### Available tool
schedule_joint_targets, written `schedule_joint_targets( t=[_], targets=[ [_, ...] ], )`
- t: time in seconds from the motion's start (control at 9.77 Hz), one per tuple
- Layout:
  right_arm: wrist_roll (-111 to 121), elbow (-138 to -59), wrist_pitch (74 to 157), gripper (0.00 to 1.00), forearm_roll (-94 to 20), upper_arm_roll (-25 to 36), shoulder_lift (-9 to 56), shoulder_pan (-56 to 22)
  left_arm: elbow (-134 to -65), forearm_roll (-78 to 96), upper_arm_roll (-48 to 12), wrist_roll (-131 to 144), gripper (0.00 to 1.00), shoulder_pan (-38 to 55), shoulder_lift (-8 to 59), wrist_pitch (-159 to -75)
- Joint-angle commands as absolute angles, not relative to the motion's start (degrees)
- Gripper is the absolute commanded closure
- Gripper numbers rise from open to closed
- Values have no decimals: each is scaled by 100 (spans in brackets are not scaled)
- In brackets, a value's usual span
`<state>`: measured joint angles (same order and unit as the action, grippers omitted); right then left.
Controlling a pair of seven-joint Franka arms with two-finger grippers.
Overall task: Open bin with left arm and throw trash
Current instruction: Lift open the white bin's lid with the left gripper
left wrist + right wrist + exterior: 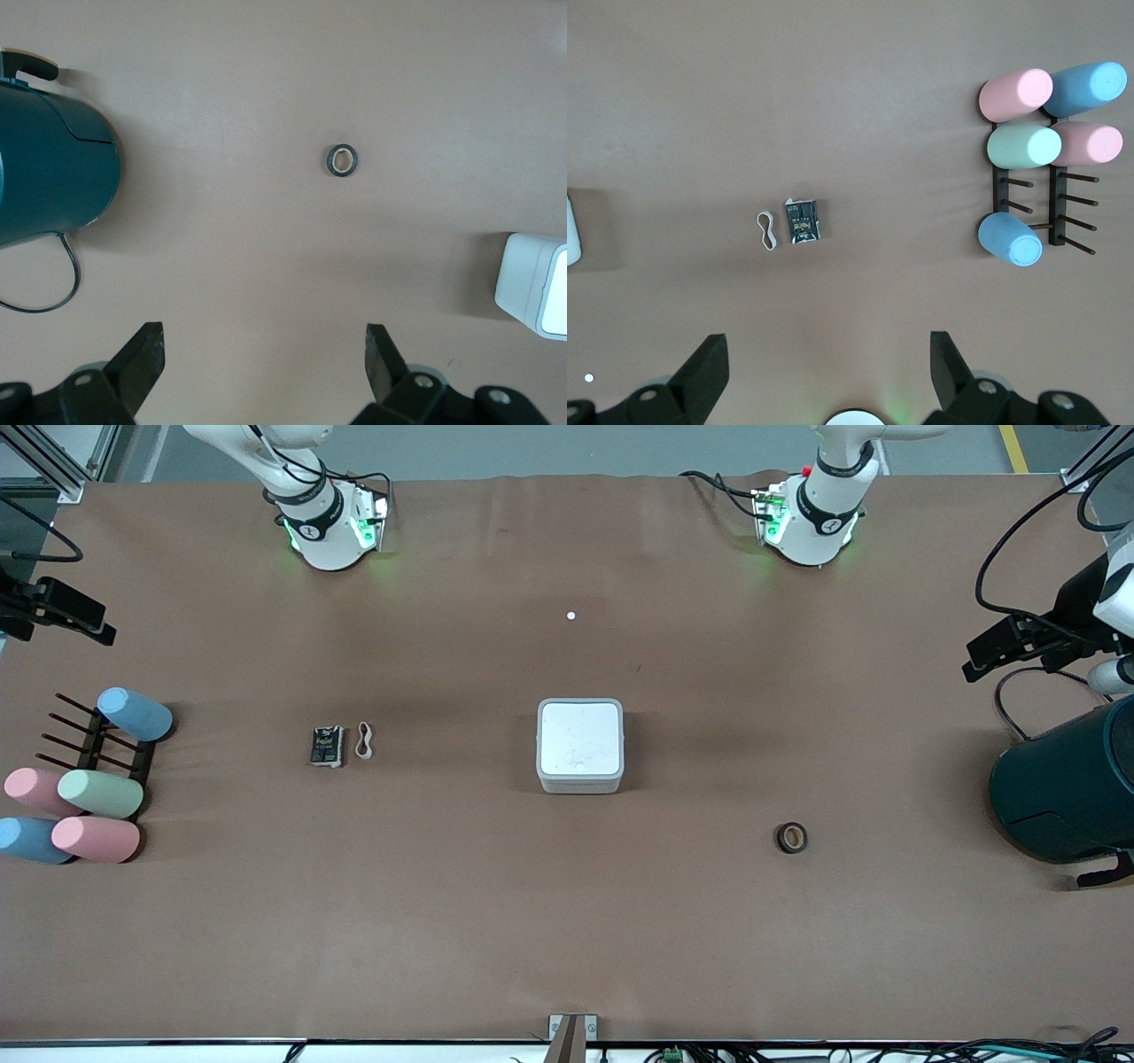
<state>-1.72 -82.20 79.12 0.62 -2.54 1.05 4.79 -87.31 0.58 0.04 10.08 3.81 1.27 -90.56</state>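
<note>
The bin (580,746) sits mid-table with its lid (579,738) flat and closed; the tape roll (792,838) lies nearer the front camera toward the left arm's end, while the packet (326,746) and the band (364,740) lie just beside each other toward the right arm's end. The left gripper (266,372) hangs spread wide and empty above bare table, with the tape roll well clear of its fingers (142,359) and the bin's corner off to one side. The right gripper (824,372) hangs equally splayed and empty above the table, the packet and band lying apart from its fingertips and the cups (135,714) on their rack (93,744) at the table's end.
</note>
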Motion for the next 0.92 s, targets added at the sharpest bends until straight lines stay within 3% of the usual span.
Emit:
schedule_joint_targets(
  t=[0.0,0.2,0.31,0.41,0.51,0.61,0.82],
  targets=[
    [-202,-8262,7928,0,-35,-281,123,501,-8639,-105,-44,949,0,422,141,-9044],
    [-211,-8297,7928,0,-53,-290,158,501,-8604,8,-323,1028,0,535,167,-9027],
    [-211,-8393,7928,0,-218,-290,202,510,-8622,96,-752,967,0,754,219,-8983],
    [-202,-8602,7954,0,-568,-281,202,545,-8622,131,-1052,941,19,921,463,-8991],
    [-202,-8900,8163,0,-597,-281,202,510,-8596,349,-1272,1088,56,1079,883,-9157],
    [-202,-9495,8731,0,-598,-290,193,388,-8578,395,-1431,1168,77,1351,1358,-9750],
    [-202,-10944,10381,0,-598,-290,176,203,-8578,238,-1433,2113,100,2133,2307,-11261]
  ],
)
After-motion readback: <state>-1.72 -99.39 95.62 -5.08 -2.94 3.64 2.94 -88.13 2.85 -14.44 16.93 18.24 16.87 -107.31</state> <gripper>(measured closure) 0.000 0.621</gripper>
